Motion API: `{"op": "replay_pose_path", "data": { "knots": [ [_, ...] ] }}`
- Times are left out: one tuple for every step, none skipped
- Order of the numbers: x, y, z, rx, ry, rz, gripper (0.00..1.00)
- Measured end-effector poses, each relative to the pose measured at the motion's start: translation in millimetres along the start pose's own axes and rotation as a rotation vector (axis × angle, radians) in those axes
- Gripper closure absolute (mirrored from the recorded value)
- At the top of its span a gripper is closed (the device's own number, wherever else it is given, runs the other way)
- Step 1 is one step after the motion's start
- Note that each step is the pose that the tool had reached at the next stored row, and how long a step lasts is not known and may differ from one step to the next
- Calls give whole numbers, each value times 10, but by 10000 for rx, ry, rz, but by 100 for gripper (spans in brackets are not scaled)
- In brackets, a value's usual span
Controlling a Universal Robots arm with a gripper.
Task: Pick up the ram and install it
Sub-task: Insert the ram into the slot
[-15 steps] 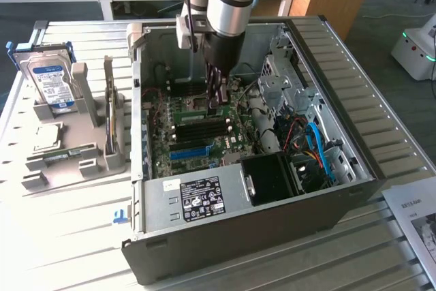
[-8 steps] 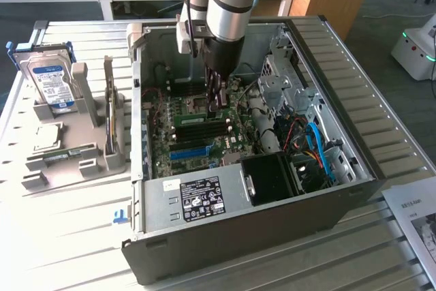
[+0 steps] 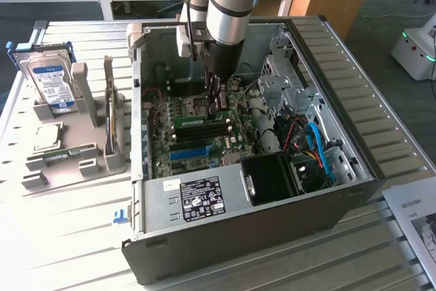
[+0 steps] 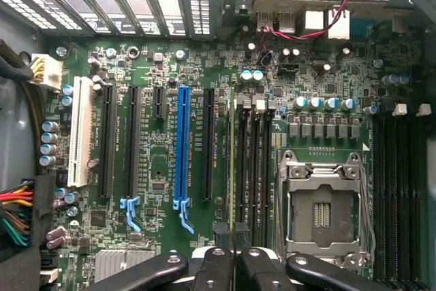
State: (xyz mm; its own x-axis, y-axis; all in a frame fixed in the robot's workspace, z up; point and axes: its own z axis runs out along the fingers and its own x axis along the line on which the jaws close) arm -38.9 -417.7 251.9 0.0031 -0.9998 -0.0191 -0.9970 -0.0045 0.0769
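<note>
Spare green stick (image 3: 68,154) untouched near table (image 3: 54,236) left edge; we see ram (image 3: 191,119) upright at motherboard (image 3: 160,155) slot inside open case (image 3: 286,219); tool (image 3: 216,105) nearly closed, pinching ram's end, we judge; pickup done, full seating unconfirmed, tool not yet off

Ram (image 4: 232,161) edge-on, label and chips hidden; near end covered by the tool (image 4: 232,232)

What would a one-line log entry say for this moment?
ram: on edge along motherboard slots | gripper: at its end, inside computer case | grip: unclear
</note>
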Motion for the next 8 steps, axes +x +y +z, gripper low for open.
{"op": "replay_pose_path", "data": {
  "knots": [
    [0, 0, 0, 0, -1, 0, 88],
    [0, 0, 1, 1, -2, 0, 88],
    [0, -11, 1, 2, -4, 2, 88],
    [0, -29, 0, 2, -4, 1, 88],
    [0, -46, -2, 1, -3, 0, 88],
    [0, -62, -3, 0, -3, 0, 88],
    [0, -75, -4, 0, -3, 1, 88],
    [0, -85, -5, 0, -2, 0, 88]
  ]
}}
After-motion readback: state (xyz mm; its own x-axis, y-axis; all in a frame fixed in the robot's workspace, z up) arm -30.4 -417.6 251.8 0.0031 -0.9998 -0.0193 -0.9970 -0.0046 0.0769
